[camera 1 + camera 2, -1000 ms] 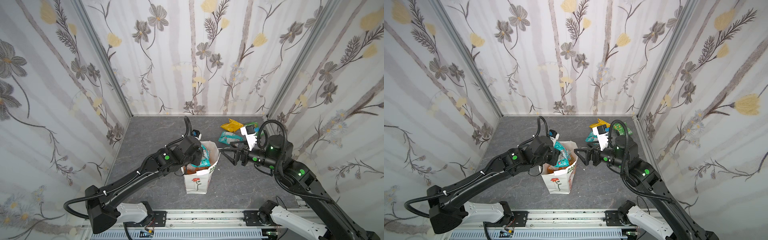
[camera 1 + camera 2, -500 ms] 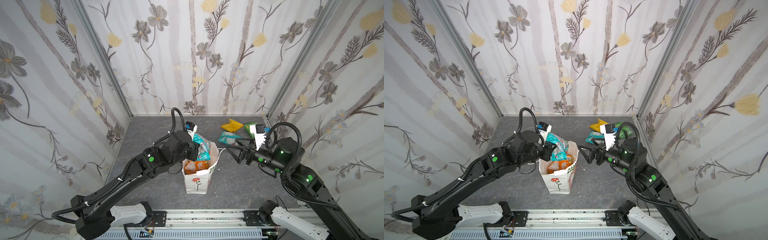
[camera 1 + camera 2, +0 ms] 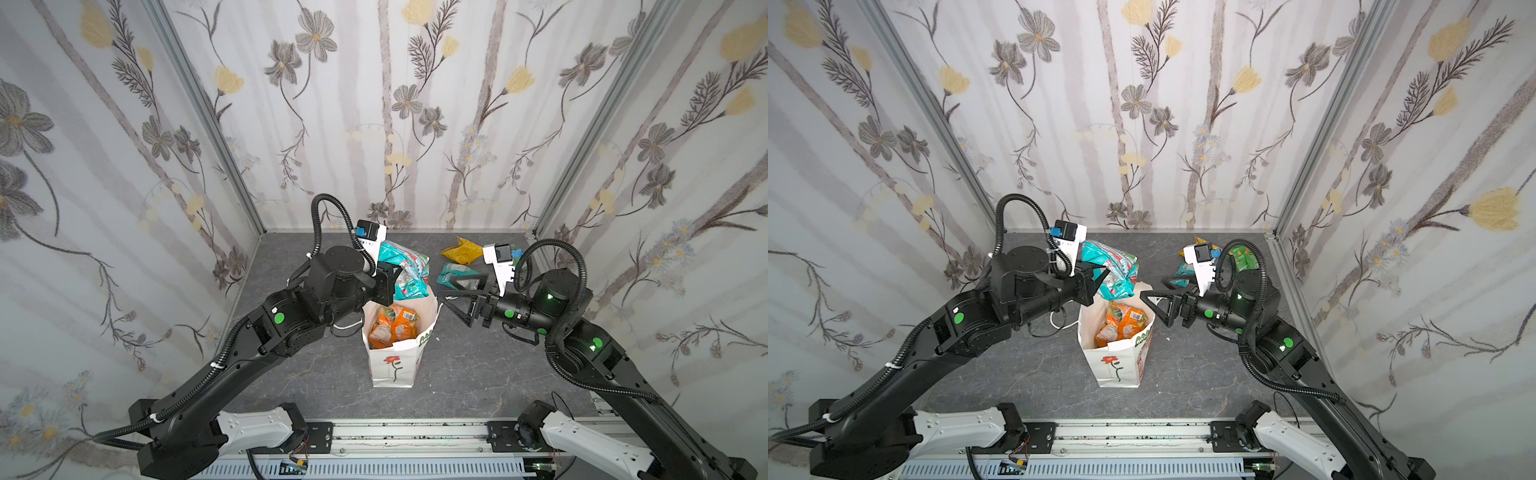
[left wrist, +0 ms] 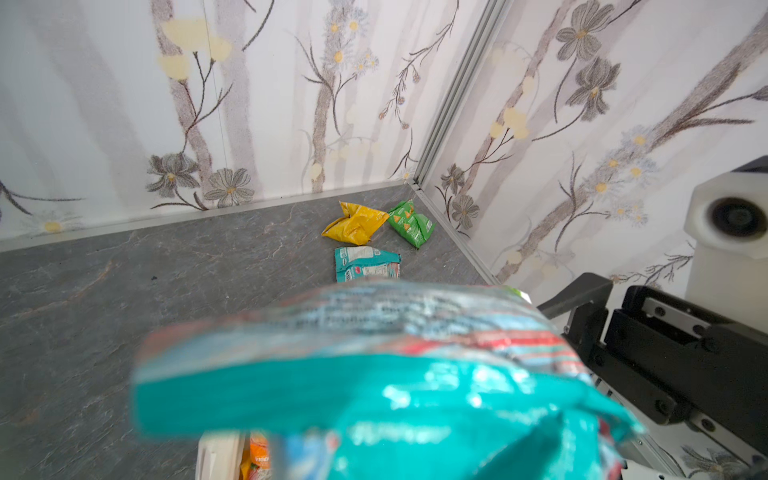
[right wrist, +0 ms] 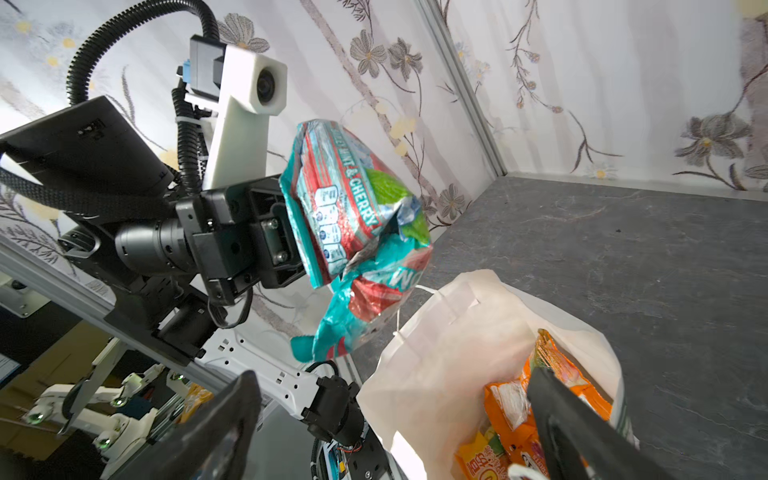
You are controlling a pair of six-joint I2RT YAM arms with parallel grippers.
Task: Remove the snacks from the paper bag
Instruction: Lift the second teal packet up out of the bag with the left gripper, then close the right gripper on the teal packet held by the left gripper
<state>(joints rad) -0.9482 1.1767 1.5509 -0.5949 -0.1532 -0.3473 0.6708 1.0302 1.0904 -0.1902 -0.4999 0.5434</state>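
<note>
Gripping teal packet (image 3: 408,270) in left gripper (image 3: 394,275) above far rim of paper bag (image 3: 392,368); right gripper (image 3: 444,289) wide, beside bag mouth, nearer orange packets (image 3: 392,328) inside.

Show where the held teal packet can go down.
Free: the table along the back wall, from the left wall to the yellow packet, and the strip between the paper bag and the front rail. Crowded: the back right corner, where the green packet and a second teal packet lie beside it.
</note>
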